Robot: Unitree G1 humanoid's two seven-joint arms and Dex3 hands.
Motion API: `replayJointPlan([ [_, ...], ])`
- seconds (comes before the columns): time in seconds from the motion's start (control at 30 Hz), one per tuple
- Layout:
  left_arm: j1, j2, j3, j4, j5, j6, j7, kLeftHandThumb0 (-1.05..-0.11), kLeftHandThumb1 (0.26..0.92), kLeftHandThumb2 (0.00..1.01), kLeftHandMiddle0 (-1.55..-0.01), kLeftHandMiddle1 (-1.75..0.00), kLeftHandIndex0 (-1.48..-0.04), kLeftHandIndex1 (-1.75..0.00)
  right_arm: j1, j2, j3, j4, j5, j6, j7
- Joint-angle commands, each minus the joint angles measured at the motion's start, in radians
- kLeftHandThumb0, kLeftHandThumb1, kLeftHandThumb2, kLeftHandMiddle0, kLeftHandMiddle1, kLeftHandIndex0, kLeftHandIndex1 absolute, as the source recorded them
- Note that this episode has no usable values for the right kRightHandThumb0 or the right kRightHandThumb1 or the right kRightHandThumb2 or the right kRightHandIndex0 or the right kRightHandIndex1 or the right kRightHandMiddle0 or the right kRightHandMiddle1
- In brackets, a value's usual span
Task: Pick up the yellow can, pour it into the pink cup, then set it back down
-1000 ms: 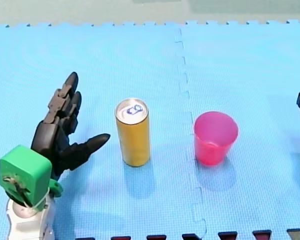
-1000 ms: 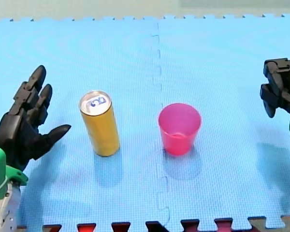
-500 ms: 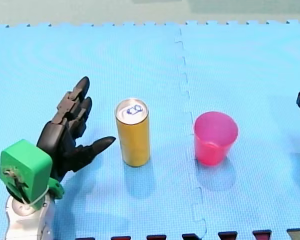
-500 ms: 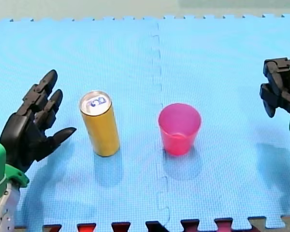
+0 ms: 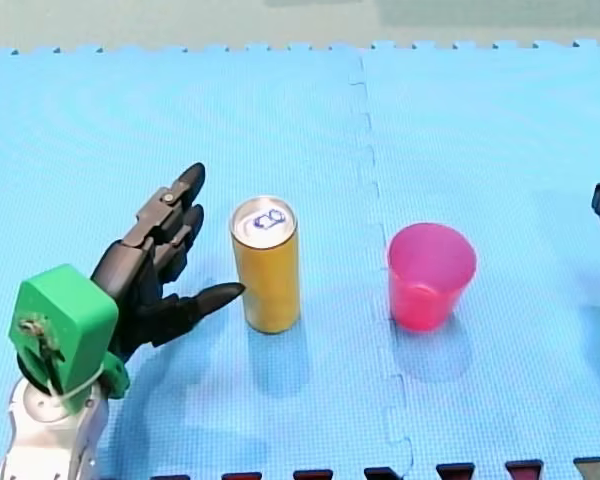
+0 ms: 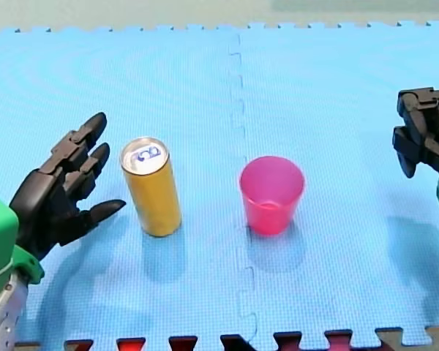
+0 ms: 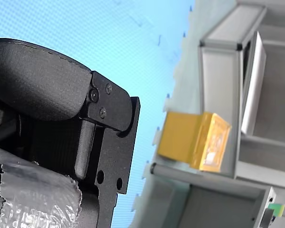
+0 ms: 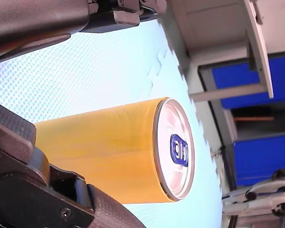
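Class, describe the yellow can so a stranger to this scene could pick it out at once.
On the blue foam mat, look left of the seam down its middle. The yellow can stands upright there, between the robot's left hand and the pink cup. It is the tall, closed metal one.

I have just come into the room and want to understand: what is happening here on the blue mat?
The robot's left hand is open, close beside the yellow can, and does not grip it yet. The can stands upright on the blue foam mat, and the pink cup stands upright apart from it, on the side away from that hand. The right hand is shut, holding nothing, at the mat's right edge.
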Motion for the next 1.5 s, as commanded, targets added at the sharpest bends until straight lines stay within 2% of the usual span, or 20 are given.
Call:
replayJointPlan([
  [0.0, -0.002, 0.005, -0.002, -0.008, -0.001, 0.015, 0.0, -0.907, 0.703, 0.0, -0.06, -0.01, -0.11, 0.0, 0.001, -0.001, -0.001, -0.004, 0.0, -0.004, -0.002],
  [0.53, -0.025, -0.004, 0.004, 0.017, -0.019, 0.037, -0.012, -0.925, 0.708, 0.0, -0.08, -0.01, -0.12, 0.0, 0.002, 0.002, -0.001, -0.003, 0.0, -0.011, -0.001],
  [0.73, -0.047, -0.015, 0.015, 0.049, -0.029, 0.017, -0.011, -0.921, 0.707, 0.0, -0.08, -0.01, -0.13, 0.0, 0.001, 0.0, -0.007, -0.002, 0.006, -0.016, 0.009],
  [0.93, -0.068, -0.027, 0.02, 0.103, -0.031, -0.021, -0.014, -0.917, 0.707, 0.0, -0.08, -0.01, -0.14, -0.01, -0.003, -0.003, -0.016, 0.001, 0.015, -0.015, 0.02],
  [1.13, -0.091, -0.06, 0.021, 0.23, -0.021, -0.101, -0.008, -0.916, 0.704, 0.0, -0.09, -0.01, -0.14, 0.0, -0.005, -0.006, -0.027, 0.003, 0.024, -0.018, 0.03],
  [1.47, -0.124, -0.076, 0.043, 0.312, -0.034, -0.14, -0.025, -0.894, 0.696, 0.0, -0.09, 0.0, -0.14, 0.0, -0.007, -0.009, -0.034, 0.005, 0.026, -0.019, 0.034],
])
